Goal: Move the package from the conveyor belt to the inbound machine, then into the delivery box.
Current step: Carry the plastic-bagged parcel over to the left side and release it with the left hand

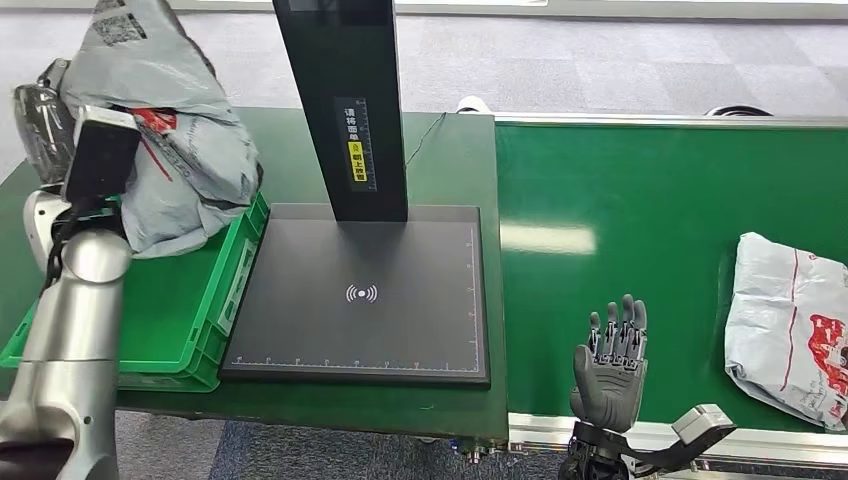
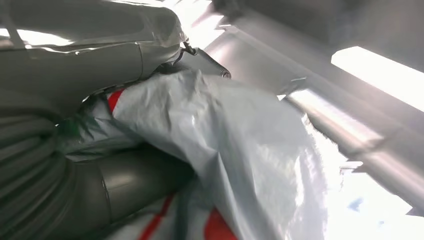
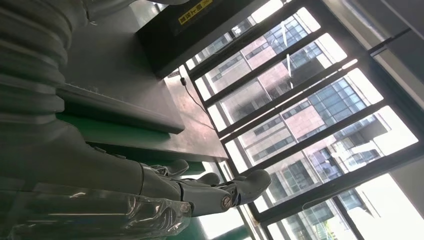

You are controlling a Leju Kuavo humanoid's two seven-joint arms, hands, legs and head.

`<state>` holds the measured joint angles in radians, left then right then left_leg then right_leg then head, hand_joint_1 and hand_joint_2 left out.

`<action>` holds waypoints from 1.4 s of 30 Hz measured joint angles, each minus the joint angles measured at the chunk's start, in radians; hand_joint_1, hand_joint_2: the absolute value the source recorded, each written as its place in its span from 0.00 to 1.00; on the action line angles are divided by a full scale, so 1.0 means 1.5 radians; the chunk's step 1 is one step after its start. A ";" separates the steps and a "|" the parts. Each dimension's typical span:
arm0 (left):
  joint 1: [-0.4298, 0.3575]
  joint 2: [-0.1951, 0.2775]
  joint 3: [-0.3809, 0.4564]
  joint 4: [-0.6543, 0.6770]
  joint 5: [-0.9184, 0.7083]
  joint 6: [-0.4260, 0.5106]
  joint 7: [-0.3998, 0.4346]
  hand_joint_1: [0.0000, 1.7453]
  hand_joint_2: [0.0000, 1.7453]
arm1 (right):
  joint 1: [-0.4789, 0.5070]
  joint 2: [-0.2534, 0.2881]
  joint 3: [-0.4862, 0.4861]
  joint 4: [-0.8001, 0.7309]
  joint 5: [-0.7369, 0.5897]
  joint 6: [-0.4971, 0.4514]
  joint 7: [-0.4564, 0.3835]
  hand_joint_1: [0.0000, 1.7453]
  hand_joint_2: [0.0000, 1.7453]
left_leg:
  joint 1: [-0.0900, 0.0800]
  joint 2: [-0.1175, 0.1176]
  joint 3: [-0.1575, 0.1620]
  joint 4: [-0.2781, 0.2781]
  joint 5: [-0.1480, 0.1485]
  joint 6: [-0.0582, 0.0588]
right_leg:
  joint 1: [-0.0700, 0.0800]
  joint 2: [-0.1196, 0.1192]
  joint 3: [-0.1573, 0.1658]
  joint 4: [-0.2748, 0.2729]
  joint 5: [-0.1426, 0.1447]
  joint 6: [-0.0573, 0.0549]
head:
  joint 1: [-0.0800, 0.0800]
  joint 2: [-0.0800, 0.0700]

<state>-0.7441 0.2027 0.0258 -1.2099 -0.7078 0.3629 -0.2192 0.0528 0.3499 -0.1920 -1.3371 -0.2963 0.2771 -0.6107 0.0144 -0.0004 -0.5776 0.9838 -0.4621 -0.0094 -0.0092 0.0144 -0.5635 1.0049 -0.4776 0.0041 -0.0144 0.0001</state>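
Left robot hand (image 2: 75, 195) holds grey package (image 1: 165, 130) raised directly over green delivery box (image 1: 170, 340). Right robot hand (image 1: 610, 365) is spread and empty, well apart from it.

A parcel-sorting station in an office-like hall: a green conveyor belt (image 1: 640, 230) runs beside a black scanning machine (image 1: 360, 290) and green crate (image 1: 215, 300), on grey carpet tiles (image 1: 600, 60), with tall windows (image 3: 300, 115) facing buildings.

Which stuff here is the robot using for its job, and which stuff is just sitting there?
For the job:
grey package, held by the left hand over the green box
black scanner plate
green conveyor belt
second package, waiting on the belt
right hand, empty

Just there:
black cable
grey carpet floor
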 joint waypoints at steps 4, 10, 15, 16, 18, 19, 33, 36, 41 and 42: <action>-0.040 0.035 0.077 0.159 -0.049 -0.009 -0.016 1.00 1.00 | 0.003 0.000 0.000 0.000 -0.002 0.006 0.001 0.00 1.00 | 0.001 0.004 0.000 0.000 0.000 0.000 | 0.001 0.003 -0.001 0.000 0.001 -0.001 | 0.000 0.000; -0.042 0.059 0.145 0.270 -0.092 -0.011 0.014 1.00 1.00 | 0.004 0.000 0.000 0.000 -0.002 0.012 0.001 0.00 1.00 | 0.001 0.003 -0.003 0.000 0.000 0.000 | 0.001 0.003 -0.003 0.000 0.001 -0.001 | 0.000 0.000; -0.036 0.080 0.181 0.331 -0.112 -0.020 0.013 1.00 1.00 | 0.004 0.000 0.000 0.001 -0.002 0.015 0.002 0.00 1.00 | 0.001 0.003 -0.003 0.000 0.000 -0.001 | 0.001 0.003 -0.004 0.000 0.001 -0.001 | 0.000 0.000; -0.032 0.084 0.187 0.341 -0.114 -0.022 0.012 1.00 1.00 | 0.004 0.000 -0.001 0.001 -0.002 0.016 0.002 0.00 1.00 | 0.001 0.003 -0.003 0.000 0.000 -0.001 | 0.001 0.003 -0.004 0.000 0.001 -0.001 | 0.000 0.000; -0.021 0.089 0.200 0.355 -0.115 -0.025 0.005 1.00 1.00 | 0.004 0.000 -0.002 0.001 -0.001 0.016 0.003 0.00 1.00 | 0.001 0.003 -0.003 0.000 0.000 -0.001 | 0.001 0.003 -0.004 0.000 0.001 -0.001 | 0.000 0.000; -0.014 0.090 0.206 0.360 -0.115 -0.028 -0.001 1.00 1.00 | 0.004 0.000 -0.002 0.001 -0.001 0.017 0.003 0.00 1.00 | 0.001 0.003 -0.003 0.000 0.000 -0.001 | 0.001 0.003 -0.004 0.000 0.001 -0.001 | 0.000 0.000; 0.084 0.047 0.236 0.273 -0.063 -0.126 -0.069 0.00 1.00 | 0.004 0.000 -0.009 0.001 0.000 0.024 0.007 0.00 1.00 | 0.001 0.003 -0.004 0.000 0.000 -0.001 | 0.001 0.003 -0.004 0.000 0.001 -0.001 | 0.000 0.000; 0.103 0.032 0.239 0.229 -0.009 -0.153 -0.101 0.00 1.00 | 0.003 0.000 -0.009 0.001 0.000 0.024 0.007 0.00 1.00 | 0.001 0.003 -0.004 0.000 0.000 -0.001 | 0.001 0.003 -0.004 0.000 0.001 -0.001 | 0.000 0.000; 0.152 -0.007 0.236 0.115 0.102 -0.151 -0.148 0.00 1.00 | 0.003 0.000 -0.009 0.001 0.000 0.019 0.006 0.00 1.00 | 0.001 0.003 -0.004 0.000 0.000 -0.001 | 0.001 0.003 -0.004 0.000 0.001 -0.001 | 0.000 0.000; 0.162 -0.015 0.234 0.085 0.122 -0.145 -0.151 0.00 1.00 | 0.003 0.000 -0.009 0.002 0.000 0.018 0.006 0.00 1.00 | 0.001 0.003 -0.004 0.000 0.000 -0.001 | 0.001 0.003 -0.004 0.000 0.001 -0.001 | 0.000 0.000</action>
<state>-0.5008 0.1807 0.3761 -1.0817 -0.5244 0.1458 -0.4464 0.0577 0.3498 -0.2060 -1.3348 -0.2964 0.3036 -0.6015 0.0158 0.0038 -0.5833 0.9840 -0.4627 -0.0104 -0.0081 0.0184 -0.5698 1.0048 -0.4765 0.0025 -0.0142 0.0001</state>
